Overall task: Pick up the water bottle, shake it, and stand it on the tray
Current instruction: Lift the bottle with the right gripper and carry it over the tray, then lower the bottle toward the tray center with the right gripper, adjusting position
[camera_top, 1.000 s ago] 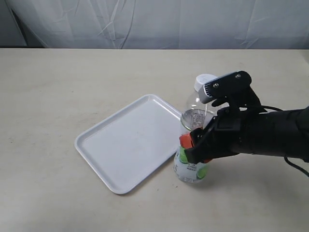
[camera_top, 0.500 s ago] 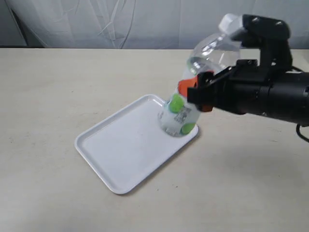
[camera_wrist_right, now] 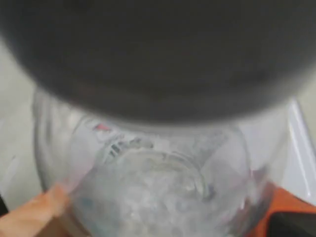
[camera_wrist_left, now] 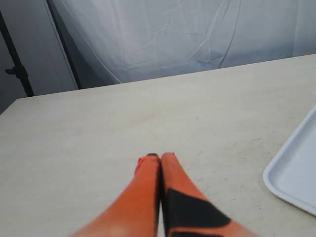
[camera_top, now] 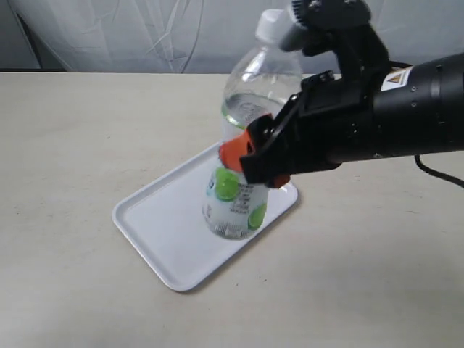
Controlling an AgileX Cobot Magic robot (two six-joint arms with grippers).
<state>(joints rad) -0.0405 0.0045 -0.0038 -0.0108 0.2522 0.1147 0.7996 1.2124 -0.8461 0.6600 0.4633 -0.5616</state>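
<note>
Exterior view: right hand (camera_top: 245,163), clamped on the small clear white-capped plastic water bottle (camera_top: 250,101), holds it tilted over the flat white tray (camera_top: 156,217), seemingly mid-shake; next, upright lowering.

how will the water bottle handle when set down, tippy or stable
The water bottle looks tall with a narrow base, so likely tippy on the tray. Its water probably sloshes and shifts its weight. Smooth clear plastic may slip or flex in the right end effector.

A pale beige table (camera_top: 80,123) carries a flat white tray (camera_top: 156,217), which lies skewed near the table's middle with one rounded corner pointing toward the near edge.
</note>
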